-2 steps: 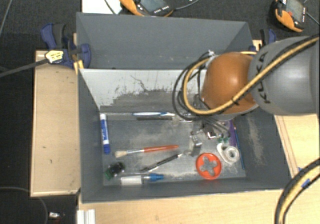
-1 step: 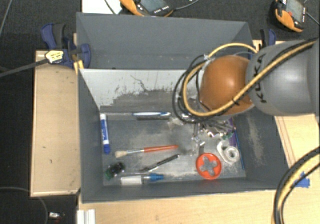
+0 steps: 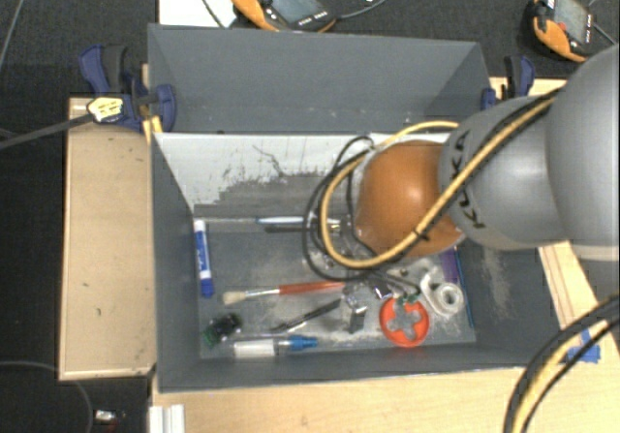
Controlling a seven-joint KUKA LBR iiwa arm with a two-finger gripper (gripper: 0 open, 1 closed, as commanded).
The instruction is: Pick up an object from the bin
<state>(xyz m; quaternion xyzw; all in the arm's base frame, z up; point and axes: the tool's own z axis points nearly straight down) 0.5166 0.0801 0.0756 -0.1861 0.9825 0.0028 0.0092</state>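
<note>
My gripper (image 3: 356,309) reaches down below the orange wrist cover to the floor at the front middle of the bin. It stands at the right ends of a red-handled paintbrush (image 3: 281,293) and a thin black brush (image 3: 305,313). Just right of it lies a round red-orange thing (image 3: 404,322), with a white tape roll (image 3: 447,298) beyond. A white and blue pen (image 3: 276,347) lies by the front wall, to its lower left. Whether the gripper touches any of them I cannot tell.
A blue marker (image 3: 201,259) lies along the left wall. A small green and black thing (image 3: 221,328) sits in the front left corner. A silver pen (image 3: 283,222) rests near the back slope. The arm and cables cover the bin's back right part.
</note>
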